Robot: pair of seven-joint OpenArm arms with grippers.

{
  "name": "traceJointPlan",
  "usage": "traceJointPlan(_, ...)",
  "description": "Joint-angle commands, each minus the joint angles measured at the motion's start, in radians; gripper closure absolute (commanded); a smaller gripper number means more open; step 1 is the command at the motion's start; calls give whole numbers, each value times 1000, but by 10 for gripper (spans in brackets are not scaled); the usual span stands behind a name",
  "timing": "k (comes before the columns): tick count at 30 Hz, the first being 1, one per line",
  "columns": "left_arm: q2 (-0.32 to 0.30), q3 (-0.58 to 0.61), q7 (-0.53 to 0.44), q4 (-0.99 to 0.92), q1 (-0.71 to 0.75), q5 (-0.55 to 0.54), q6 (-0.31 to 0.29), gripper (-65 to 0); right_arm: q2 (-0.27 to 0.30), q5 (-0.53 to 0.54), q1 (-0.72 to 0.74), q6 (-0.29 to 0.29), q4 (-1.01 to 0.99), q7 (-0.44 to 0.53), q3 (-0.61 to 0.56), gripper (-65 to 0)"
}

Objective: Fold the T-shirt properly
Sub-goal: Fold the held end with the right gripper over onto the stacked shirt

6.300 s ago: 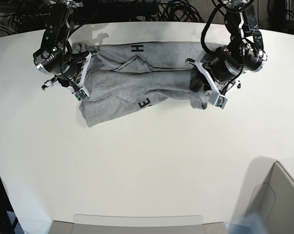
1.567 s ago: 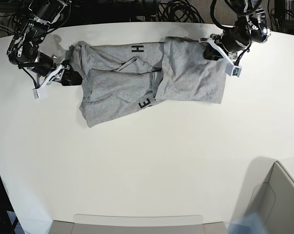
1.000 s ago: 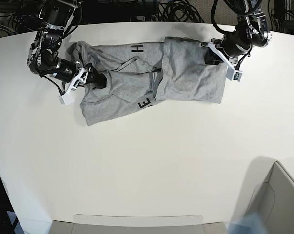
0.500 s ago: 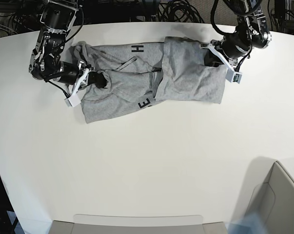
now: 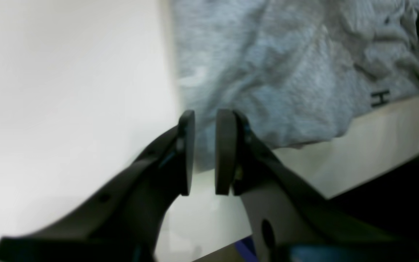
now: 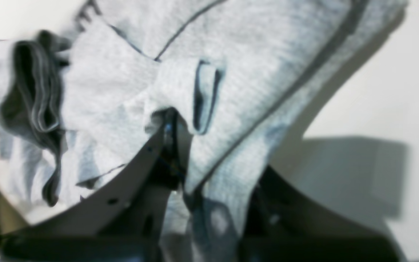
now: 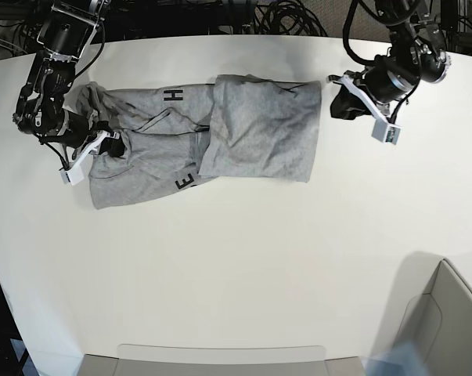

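Both arms are built of black segments with rounded, drum-like joint housings, and bundles of black cable trail from their upper ends. The right hand [image 7: 102, 147] has dark fingers and a small white block at its outer end; close up, its fingers are matte black, with small round screw holes along one of them. The left hand [image 7: 347, 100] carries a white bracket ending in a small white tag with a green mark. Its fingers [image 5: 225, 153] are black and taper to narrow, straight, bar-like tips, one finger pierced by a round hole.
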Motion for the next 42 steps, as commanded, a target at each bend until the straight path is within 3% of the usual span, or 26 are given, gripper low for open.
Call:
traceJointPlan(1,-7,-20,-1,16,-2,-16,-1,-100,15,23,-2,-33,66,21,-1,0)
traceJointPlan(5,-14,-90,4,16,4,-16,-1,-100,15,23,-47,-215,270,24,-109,0)
traceJointPlan(10,-103,-115,5,-10,7,-15,1,-100,-5,23,-84,-462,460,24,-310,0)
traceJointPlan(15,-148,-115,5,-44,23,-15,1,-100,-11,23,-78,-673,491,24,-500,0)
traceJointPlan(21,-154,-115,5,-44,27,-15,1,-101,-10,23,-19,-915,531,24,-723,0)
traceJointPlan(26,-154,-113,5,-44,27,-15,1,-101,-10,23,31,-1078,587,24,-855,0)
traceJointPlan(31,-154,-112,5,-44,27,-15,1,-101,-8,-1,65,-1164,589,24,-930,0)
traceJointPlan(38,-156,-106,5,-47,26,-15,1,-101,-45,-76,102,-1170,589,23,-1002,0)
traceJointPlan(42,-156,-90,5,-90,21,-15,1,-101,-96,-155,137,-1174,584,21,-1069,0)
